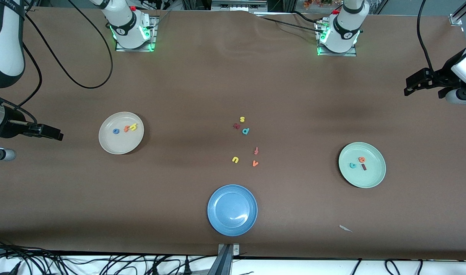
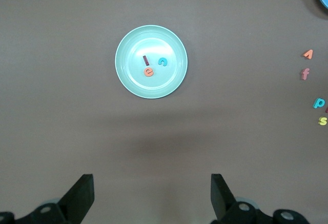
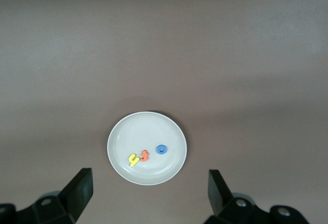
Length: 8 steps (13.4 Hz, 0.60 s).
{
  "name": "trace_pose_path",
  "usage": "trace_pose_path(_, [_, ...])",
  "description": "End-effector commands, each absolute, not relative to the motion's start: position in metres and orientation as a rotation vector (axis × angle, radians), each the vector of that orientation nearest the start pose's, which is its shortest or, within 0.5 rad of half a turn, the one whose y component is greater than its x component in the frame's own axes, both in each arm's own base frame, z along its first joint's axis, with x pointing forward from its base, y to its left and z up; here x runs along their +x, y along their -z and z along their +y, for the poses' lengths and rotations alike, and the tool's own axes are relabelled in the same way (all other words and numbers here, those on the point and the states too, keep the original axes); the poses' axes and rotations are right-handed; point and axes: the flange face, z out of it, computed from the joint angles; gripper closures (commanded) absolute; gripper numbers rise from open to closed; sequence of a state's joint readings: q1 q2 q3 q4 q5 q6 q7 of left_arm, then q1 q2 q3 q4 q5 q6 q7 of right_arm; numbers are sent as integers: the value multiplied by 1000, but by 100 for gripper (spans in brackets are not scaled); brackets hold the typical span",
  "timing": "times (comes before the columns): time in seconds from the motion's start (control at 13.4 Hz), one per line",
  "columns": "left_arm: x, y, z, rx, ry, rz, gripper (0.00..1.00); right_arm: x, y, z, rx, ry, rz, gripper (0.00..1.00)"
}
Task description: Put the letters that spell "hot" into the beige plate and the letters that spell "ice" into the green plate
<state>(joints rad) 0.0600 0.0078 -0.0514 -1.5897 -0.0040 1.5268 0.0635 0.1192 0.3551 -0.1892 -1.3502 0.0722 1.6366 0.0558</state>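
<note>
The beige plate (image 1: 118,147) lies toward the right arm's end of the table. In it are a blue o (image 1: 116,131), an orange t (image 1: 126,128) and a yellow h (image 1: 133,126). The green plate (image 1: 370,179) lies toward the left arm's end and holds a teal c (image 1: 353,165), an orange e (image 1: 361,159) and a dark red i (image 1: 364,167). My right gripper (image 1: 59,134) hangs open and empty over bare table beside the beige plate (image 3: 148,126). High over the table's left-arm end, my left gripper (image 1: 408,87) is open and empty, with the green plate (image 2: 138,44) in its view.
A blue plate (image 1: 232,209) sits mid-table, near the front camera. Loose letters lie between the plates: a yellow s (image 1: 242,119), a dark red letter (image 1: 236,125), a teal p (image 1: 245,131), a reddish f (image 1: 256,151), a yellow u (image 1: 235,159), an orange v (image 1: 255,163). A white scrap (image 1: 345,228) lies near the front edge.
</note>
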Motion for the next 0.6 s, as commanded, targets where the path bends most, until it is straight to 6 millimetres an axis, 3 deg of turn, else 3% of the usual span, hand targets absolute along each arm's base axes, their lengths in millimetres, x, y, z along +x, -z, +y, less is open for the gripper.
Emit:
trace_pose_path(0.0, [553,-613,5,-3154,-93,102,0,650,-527,-16,-3124,-82,153,0])
trace_pose_path(0.45, [553,-611,4,-3154,-101,104,0,652,-538,-16,-3134,-44,158,0])
trace_pose_path(0.52, [554,-611,4,-3154,-101,104,0,654,-532,-16,-3138,-55,162,0])
